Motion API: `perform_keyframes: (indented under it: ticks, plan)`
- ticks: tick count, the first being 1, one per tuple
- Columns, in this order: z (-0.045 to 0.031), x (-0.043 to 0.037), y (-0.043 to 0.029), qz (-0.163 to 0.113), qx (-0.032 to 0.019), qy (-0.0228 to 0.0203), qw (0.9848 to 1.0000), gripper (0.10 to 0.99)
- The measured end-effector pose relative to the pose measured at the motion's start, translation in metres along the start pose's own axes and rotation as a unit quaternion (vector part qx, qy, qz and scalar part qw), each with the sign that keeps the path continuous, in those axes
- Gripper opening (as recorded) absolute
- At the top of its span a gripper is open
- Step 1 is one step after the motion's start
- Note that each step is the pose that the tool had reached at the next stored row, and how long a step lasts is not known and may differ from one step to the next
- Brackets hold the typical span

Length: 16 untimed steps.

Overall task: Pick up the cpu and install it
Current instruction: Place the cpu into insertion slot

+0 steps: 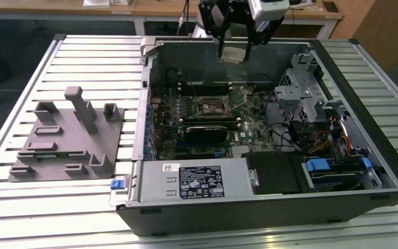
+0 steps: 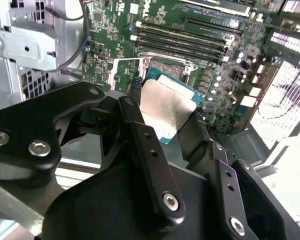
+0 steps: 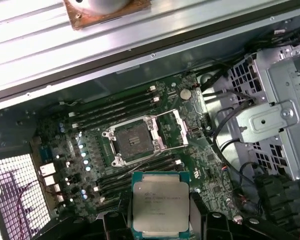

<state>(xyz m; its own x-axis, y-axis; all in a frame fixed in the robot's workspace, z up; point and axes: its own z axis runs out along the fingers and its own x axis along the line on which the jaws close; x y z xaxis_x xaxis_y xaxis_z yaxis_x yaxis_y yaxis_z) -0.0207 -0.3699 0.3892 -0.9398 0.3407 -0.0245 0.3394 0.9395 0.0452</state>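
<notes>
The cpu (image 1: pixel 232 54) is a small square chip with a pale silver top and a green edge, held in the air above the far side of the open computer case. My gripper (image 1: pixel 234 51) is shut on it, black fingers (image 2: pixel 140 135) clamping two opposite sides. In the first wrist view the cpu (image 3: pixel 160 204) hangs flat over the green motherboard. The black square socket (image 3: pixel 134 140) with its metal frame lies open and bare a short way from it. The same socket (image 1: pixel 211 105) sits near the middle of the board in the exterior view, nearer the camera than the chip.
The open case (image 1: pixel 268 218) lies on a slatted metal table (image 1: pixel 60 67). A grey fixture (image 1: pixel 71 135) stands at the exterior view's left. A white-labelled metal box (image 1: pixel 192 179) fills the near side of the case, and a drive cage (image 1: pixel 310 88) with cables sits at the exterior view's right.
</notes>
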Motion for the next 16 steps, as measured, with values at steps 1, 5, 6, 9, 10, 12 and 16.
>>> perform_keyframes:
  ticks: [1, 5, 6, 9, 10, 12, 16]
  plan:
    - [0.0001, 0.0, 0.0, 0.006, 0.0001, -0.0003, 1.0, 0.541]
    - [0.0004, 0.0, 0.0, 0.028, 0.0007, -0.0013, 0.9996, 0.541]
    - [0.0005, 0.0, 0.0, 0.034, 0.0008, -0.0015, 0.9994, 0.541]
    - [0.0006, 0.0001, 0.0, 0.047, 0.0012, -0.0021, 0.9989, 0.541]
    - [0.0006, 0.0001, 0.0, 0.051, 0.0013, -0.0023, 0.9987, 0.541]
    - [0.0007, 0.0004, 0.0006, 0.059, 0.0016, -0.0027, 0.9983, 0.541]
    - [0.0014, 0.0004, 0.0006, 0.089, 0.0024, -0.0041, 0.996, 0.541]
